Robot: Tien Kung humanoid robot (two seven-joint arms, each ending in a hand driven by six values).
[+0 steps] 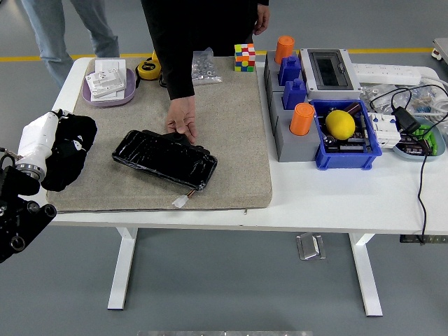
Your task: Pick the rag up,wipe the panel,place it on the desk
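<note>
The glossy black panel (164, 159) lies slantwise on the grey mat (231, 133), a small white connector at its near end. A person's hand (182, 120) presses on the panel's far edge. The rag (68, 150) is a crumpled black cloth at the mat's left edge, clear of the panel. My white left hand (42, 138) comes in from the lower left and is shut on the rag, its fingertips buried in the cloth. The right arm is out of the picture.
Behind the rag stands a purple tray (130, 93) of white parts. A yellow tape measure (148, 68), a bag of screws (204, 66) and a colour cube (244, 57) line the far edge. Right of the mat are grey-blue blocks (285, 136), a blue bin (369, 143) with a lemon, and cables (422, 182).
</note>
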